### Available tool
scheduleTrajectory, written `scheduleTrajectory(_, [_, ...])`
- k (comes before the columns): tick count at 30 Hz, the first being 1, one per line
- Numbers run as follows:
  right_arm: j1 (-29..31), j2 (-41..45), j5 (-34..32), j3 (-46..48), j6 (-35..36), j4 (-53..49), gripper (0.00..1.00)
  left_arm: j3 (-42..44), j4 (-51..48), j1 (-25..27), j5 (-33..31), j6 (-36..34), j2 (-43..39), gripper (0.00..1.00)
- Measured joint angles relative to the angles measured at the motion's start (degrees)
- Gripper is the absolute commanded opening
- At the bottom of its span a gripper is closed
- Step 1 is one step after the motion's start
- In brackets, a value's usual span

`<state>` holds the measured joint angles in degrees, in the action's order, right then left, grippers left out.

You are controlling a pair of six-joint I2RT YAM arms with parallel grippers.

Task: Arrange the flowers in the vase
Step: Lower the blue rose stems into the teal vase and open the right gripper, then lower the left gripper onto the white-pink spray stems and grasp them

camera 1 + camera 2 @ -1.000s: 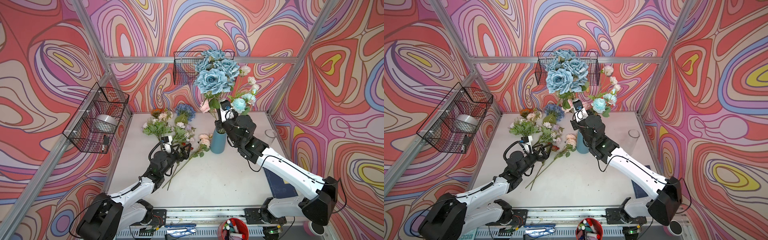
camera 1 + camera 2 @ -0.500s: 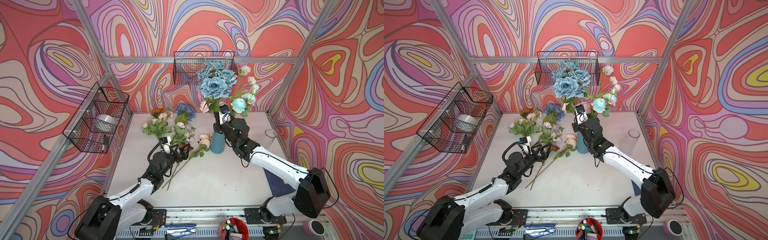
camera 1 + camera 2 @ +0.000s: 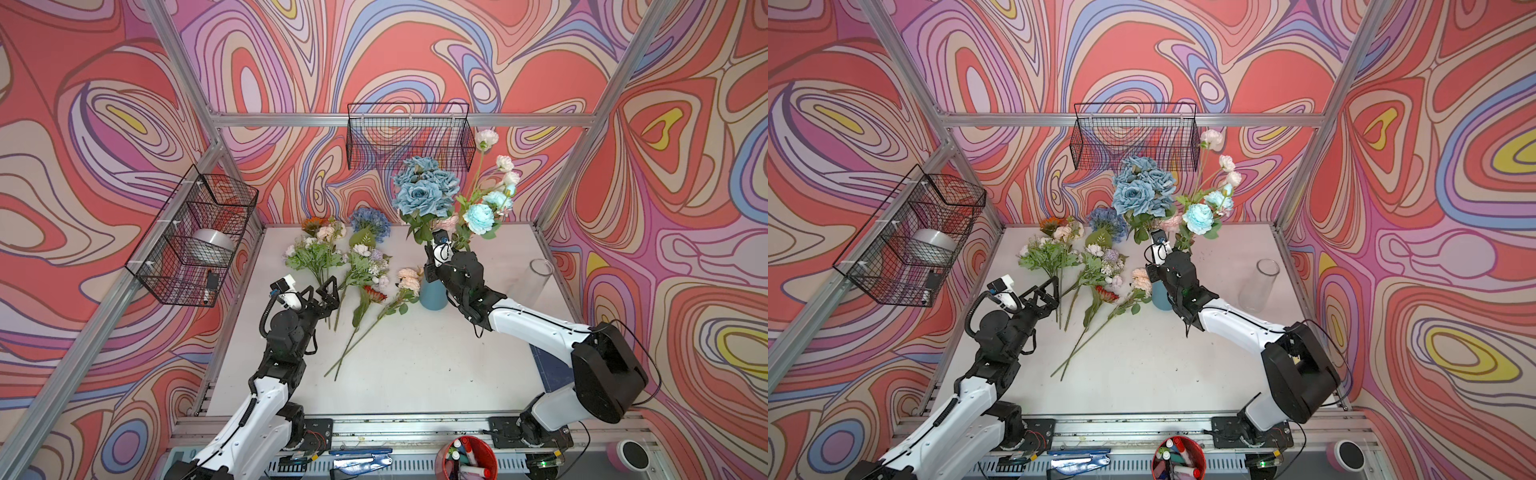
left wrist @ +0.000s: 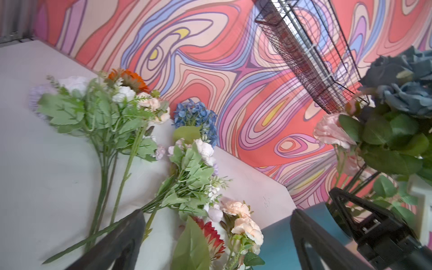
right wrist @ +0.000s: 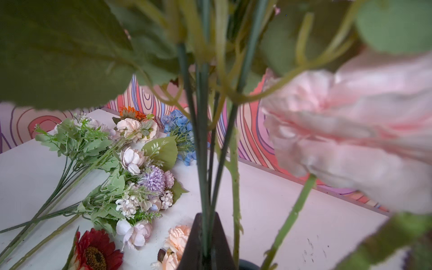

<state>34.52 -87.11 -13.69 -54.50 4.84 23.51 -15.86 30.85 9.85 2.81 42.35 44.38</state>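
My right gripper (image 3: 431,266) (image 3: 1152,272) (image 5: 207,243) is shut on the dark green stems of a teal-blue rose bunch (image 3: 424,193) (image 3: 1142,191), held upright right above the blue vase (image 3: 432,297) (image 3: 1160,300). The stem ends are hidden behind the gripper. Pink and pale teal flowers (image 3: 478,216) (image 3: 1198,216) stand in the vase. More flowers (image 3: 332,253) lie on the table: a red daisy (image 3: 374,293) (image 4: 210,236), peach blooms (image 3: 409,276), a blue hydrangea (image 3: 370,218) and an orange sunflower (image 3: 313,224). My left gripper (image 3: 322,291) (image 3: 1045,293) (image 4: 217,217) hangs open over their stems, holding nothing.
A clear glass vase (image 3: 538,282) (image 3: 1258,291) stands at the right of the table. Wire baskets hang on the back wall (image 3: 409,137) and the left wall (image 3: 195,232). A red cup of markers (image 3: 467,457) sits in front, below the table edge.
My right gripper has come down with the teal-blue rose bunch, close onto the blue vase. The left gripper has stayed open over the stems, moving to the left.
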Motion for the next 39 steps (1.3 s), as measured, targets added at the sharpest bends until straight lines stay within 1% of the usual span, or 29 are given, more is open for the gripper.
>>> scheduleTrajectory(5, [-0.1,0.0,-0.3,0.3,-0.3,-1.1,0.19,0.3,-2.8,-1.2,-0.5,1.9,-0.1,1.0])
scheduleTrajectory(9, [-0.1,0.5,-0.2,0.4,-0.6,-1.9,0.34,0.3,-2.8,-1.3,0.2,3.1,2.7,1.0])
scheduleTrajectory(10, [0.0,0.7,-0.1,0.5,-0.5,-2.1,0.37,0.3,-2.7,-1.3,0.5,3.3,3.6,1.0])
scheduleTrajectory(12, [0.0,1.6,0.1,0.7,-1.0,-3.1,0.47,0.2,-2.7,-1.3,1.2,3.3,5.6,1.0])
scheduleTrajectory(14, [0.0,2.5,0.3,1.0,-1.5,-4.4,0.6,0.0,-2.7,-1.3,1.9,3.1,7.3,1.0])
scheduleTrajectory(16, [0.0,3.8,0.9,1.1,-1.8,-5.7,0.67,-0.5,-2.7,-1.4,2.3,2.5,8.9,1.0])
scheduleTrajectory(20, [0.0,7.1,1.9,1.1,-2.8,-9.4,0.71,-1.7,-2.4,-2.0,2.9,1.7,11.8,1.0])
scheduleTrajectory(25, [0.0,11.5,4.2,1.1,-4.3,-15.2,0.72,-3.0,-1.9,-2.5,3.7,0.9,15.1,1.0])
scheduleTrajectory(30, [0.0,16.1,7.6,1.1,-6.4,-21.7,0.76,-6.7,-5.0,-2.8,3.6,-3.7,17.3,1.0])
scheduleTrajectory(31, [0.0,17.0,8.4,1.0,-7.0,-23.1,0.78,-7.7,-5.9,-2.8,3.3,-5.0,17.7,1.0])
scheduleTrajectory(33, [0.0,18.3,10.1,0.4,-8.3,-26.4,0.92,-9.7,-7.7,-2.8,3.3,-7.5,18.7,0.99])
scheduleTrajectory(34, [0.0,18.6,10.9,-0.1,-9.1,-28.0,0.98,-10.8,-8.5,-2.8,3.3,-8.8,19.5,0.98])
scheduleTrajectory(37, [0.0,19.3,13.8,-1.5,-11.8,-32.3,0.99,-13.9,-10.3,-2.8,4.4,-11.9,22.9,0.87])
scheduleTrajectory(39, [0.0,19.5,15.7,-1.9,-13.4,-34.2,0.98,-16.9,-11.7,-2.8,5.9,-14.1,26.2,0.77])
